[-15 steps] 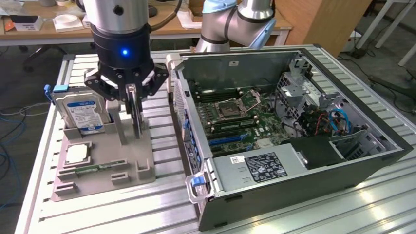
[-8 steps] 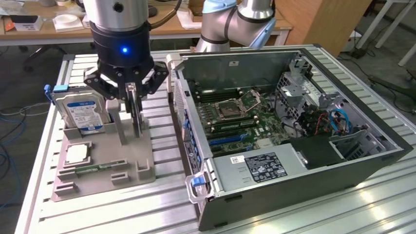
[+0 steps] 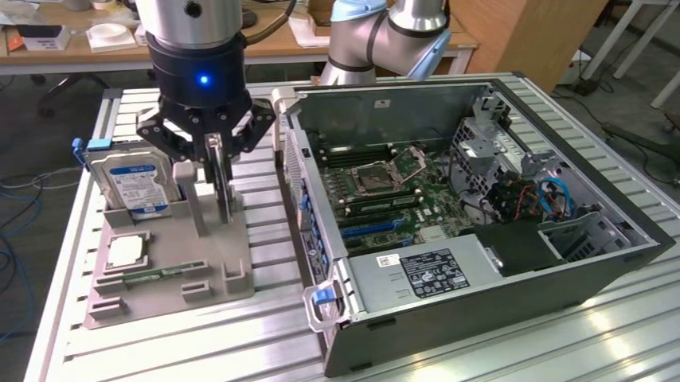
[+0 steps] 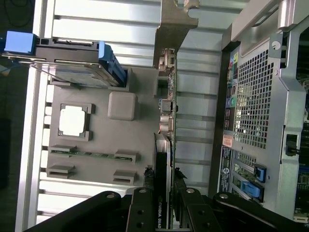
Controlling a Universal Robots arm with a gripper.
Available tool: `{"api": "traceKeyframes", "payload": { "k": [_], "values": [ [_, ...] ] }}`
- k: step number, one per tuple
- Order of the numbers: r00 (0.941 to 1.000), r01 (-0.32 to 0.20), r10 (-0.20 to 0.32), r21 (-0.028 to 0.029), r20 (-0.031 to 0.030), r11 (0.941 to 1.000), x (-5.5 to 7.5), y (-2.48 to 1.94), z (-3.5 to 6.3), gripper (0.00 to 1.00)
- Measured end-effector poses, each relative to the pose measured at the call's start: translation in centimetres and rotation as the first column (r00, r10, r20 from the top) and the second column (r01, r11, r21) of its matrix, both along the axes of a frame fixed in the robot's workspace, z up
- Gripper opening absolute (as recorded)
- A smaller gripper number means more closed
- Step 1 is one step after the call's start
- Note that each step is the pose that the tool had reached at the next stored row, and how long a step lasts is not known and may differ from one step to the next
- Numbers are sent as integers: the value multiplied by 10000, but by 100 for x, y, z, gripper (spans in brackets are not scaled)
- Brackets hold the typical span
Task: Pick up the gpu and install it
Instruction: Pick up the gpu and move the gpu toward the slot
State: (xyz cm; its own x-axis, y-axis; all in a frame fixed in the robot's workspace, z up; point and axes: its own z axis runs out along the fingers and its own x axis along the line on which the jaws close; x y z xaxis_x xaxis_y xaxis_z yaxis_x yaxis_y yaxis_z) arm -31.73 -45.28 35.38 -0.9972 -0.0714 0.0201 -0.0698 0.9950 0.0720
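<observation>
The gpu (image 3: pixel 221 195) hangs on edge above the grey holder (image 3: pixel 170 290), a thin card seen edge-on. My gripper (image 3: pixel 216 159) hangs straight above it, and its black fingers (image 3: pixel 242 131) come down on both sides of the card's top edge. In the wrist view the gpu (image 4: pixel 167 125) runs away from me with its silver bracket (image 4: pixel 174 29) at the far end. There my gripper (image 4: pixel 165 215) is shut on the card's black cooler side, one finger (image 4: pixel 140 210) pressed against each face. The card's lower edge is clear of the holder (image 4: pixel 135 145).
A hard drive with a blue-white label (image 3: pixel 133 185) stands in the holder beside the card, with a processor (image 3: pixel 126 251) and a memory strip (image 3: pixel 159 274) nearer the front. The open computer case (image 3: pixel 595 263) lies at the exterior view's right, motherboard (image 3: pixel 383 191) exposed, power supply (image 3: pixel 425 270) in front.
</observation>
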Motion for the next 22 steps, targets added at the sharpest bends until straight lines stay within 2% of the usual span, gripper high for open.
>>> {"api": "traceKeyframes", "payload": {
  "k": [19,22],
  "values": [
    [9998,-179,179,0,0,9998,-1,0,53,26],
    [10000,43,-43,-15,6,10000,-1,0,52,26]
  ]
}}
